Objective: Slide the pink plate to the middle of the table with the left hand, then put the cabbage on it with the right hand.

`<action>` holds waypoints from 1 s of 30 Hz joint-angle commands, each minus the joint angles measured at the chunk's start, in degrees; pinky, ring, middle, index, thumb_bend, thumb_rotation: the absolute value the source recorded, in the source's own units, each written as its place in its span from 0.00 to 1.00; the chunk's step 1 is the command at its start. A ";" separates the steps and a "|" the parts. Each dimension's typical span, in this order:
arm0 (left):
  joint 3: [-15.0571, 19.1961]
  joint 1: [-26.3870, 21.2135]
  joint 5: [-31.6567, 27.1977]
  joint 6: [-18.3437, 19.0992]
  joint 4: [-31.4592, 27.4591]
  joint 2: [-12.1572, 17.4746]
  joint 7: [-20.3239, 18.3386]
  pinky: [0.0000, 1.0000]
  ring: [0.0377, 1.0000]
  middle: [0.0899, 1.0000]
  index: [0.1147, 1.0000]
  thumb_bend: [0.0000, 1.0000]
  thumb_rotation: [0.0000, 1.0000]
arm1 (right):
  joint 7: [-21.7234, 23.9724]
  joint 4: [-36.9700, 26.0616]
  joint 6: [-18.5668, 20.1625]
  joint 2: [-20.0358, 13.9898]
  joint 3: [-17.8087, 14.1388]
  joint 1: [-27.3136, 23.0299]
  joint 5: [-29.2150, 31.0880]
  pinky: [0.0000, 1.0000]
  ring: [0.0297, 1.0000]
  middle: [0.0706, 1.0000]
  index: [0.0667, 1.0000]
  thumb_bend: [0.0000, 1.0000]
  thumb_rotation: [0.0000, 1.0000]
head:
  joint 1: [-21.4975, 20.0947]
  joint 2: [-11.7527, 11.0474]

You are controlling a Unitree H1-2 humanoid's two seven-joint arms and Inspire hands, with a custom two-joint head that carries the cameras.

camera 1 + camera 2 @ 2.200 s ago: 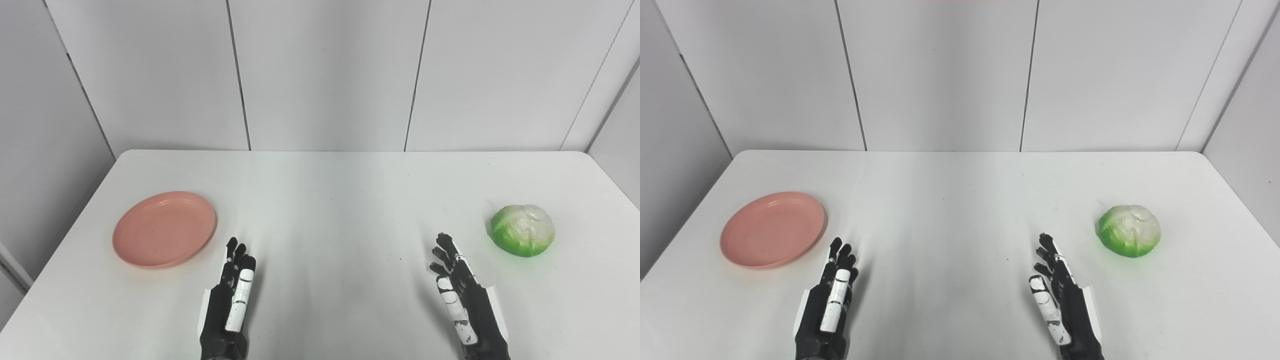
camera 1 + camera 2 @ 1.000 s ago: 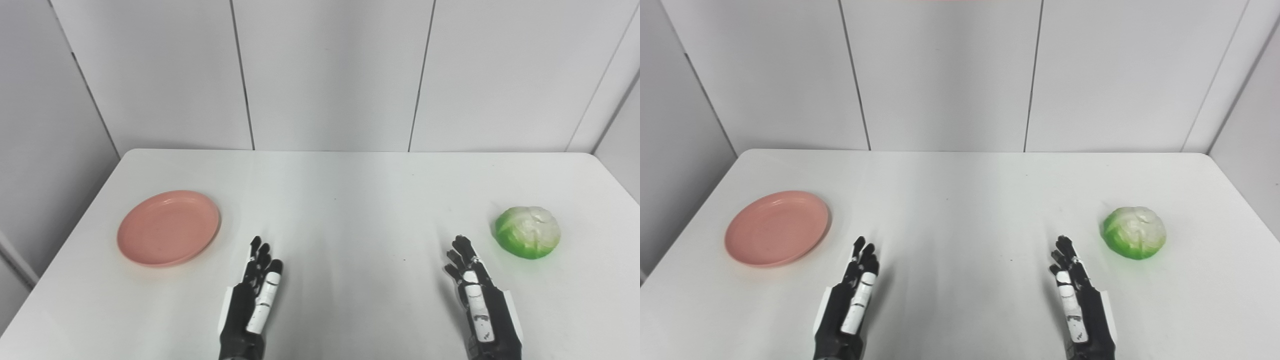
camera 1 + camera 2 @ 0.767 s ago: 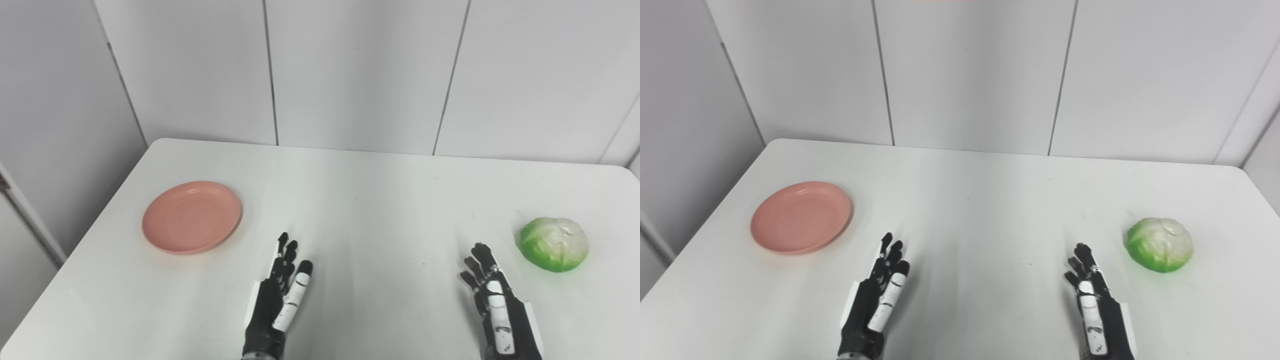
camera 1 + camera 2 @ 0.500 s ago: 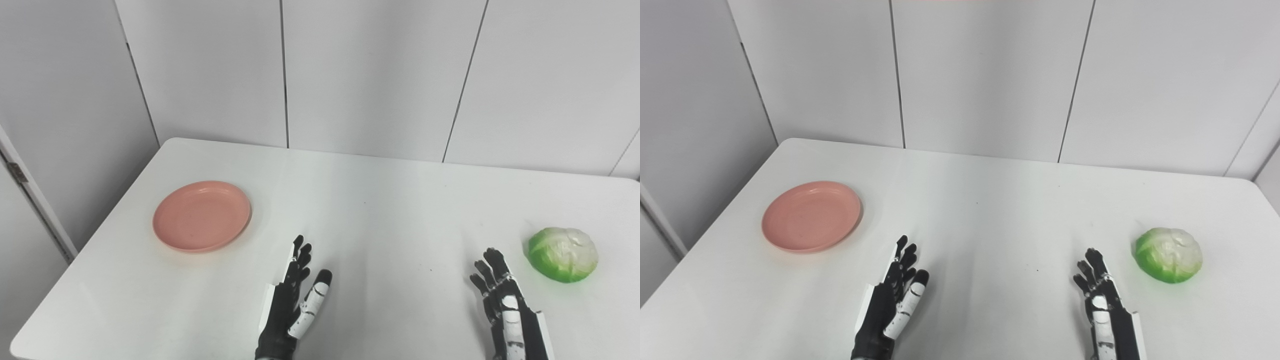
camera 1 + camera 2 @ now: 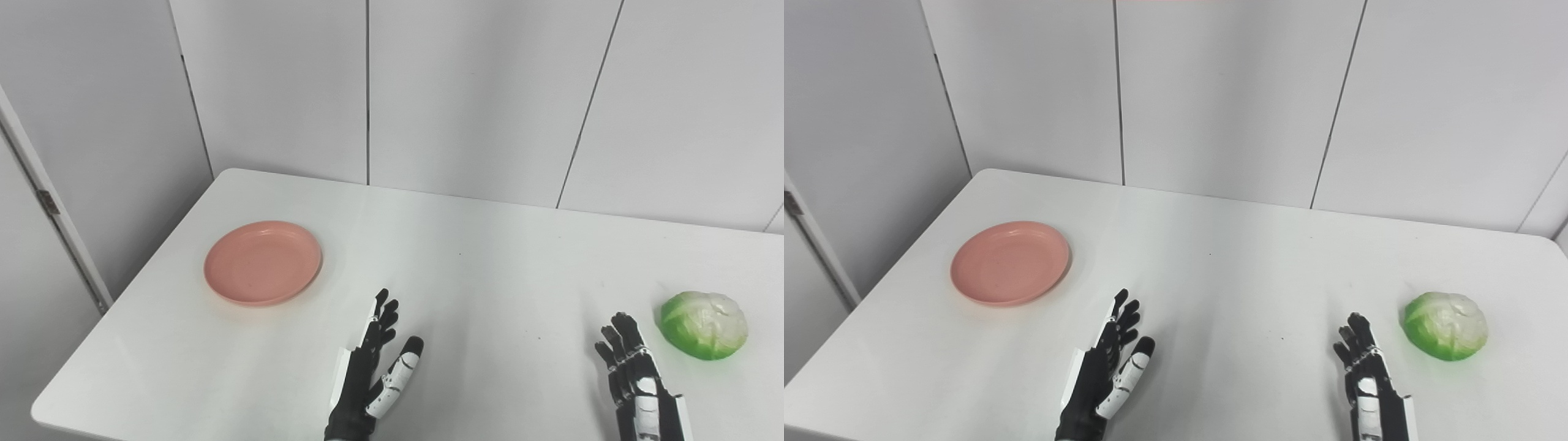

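So the left hand (image 5: 372,380) sits low over the near middle of the table (image 5: 490,275), fingers spread apart with nothing in it, thumb sticking out to the right. The right hand (image 5: 637,380) is over on the near right, also spread and empty, just near-left of the cabbage (image 5: 704,323).

The pink plate (image 5: 263,262) is on the left side, farther out than the left hand and well apart from it. It's round and lies flat, rim up, so there's no long axis or pointing direction to worry about; any edge works.

If I were doing this step, I'd take the left hand out past the plate's far-left rim, lay the fingers flat on it and drag it right toward the middle. Press lightly, since a shallow plate could tip or skid away if you push on the lip.
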 commanded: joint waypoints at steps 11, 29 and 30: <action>1.24 1.61 -3.31 -1.97 -2.47 1.35 -1.39 0.85 0.90 0.93 0.94 0.64 0.68 | -1.03 10.10 0.34 -1.05 -1.58 -2.71 0.07 0.98 0.95 0.96 0.93 0.56 0.97 | -0.42 -2.18; 9.90 -10.43 -8.15 3.59 -17.02 7.74 -4.27 0.82 0.86 0.90 0.91 0.79 0.80 | -1.99 9.23 -0.11 0.57 -0.53 -2.52 -1.97 0.93 0.93 0.94 0.91 0.56 0.97 | -2.73 -1.43; 10.44 -11.64 -8.05 4.02 -17.48 8.69 -4.35 0.83 0.86 0.90 0.90 0.80 0.81 | -1.95 9.22 -0.13 0.62 -0.48 -2.53 -2.07 0.93 0.93 0.94 0.91 0.56 0.97 | -2.81 -1.44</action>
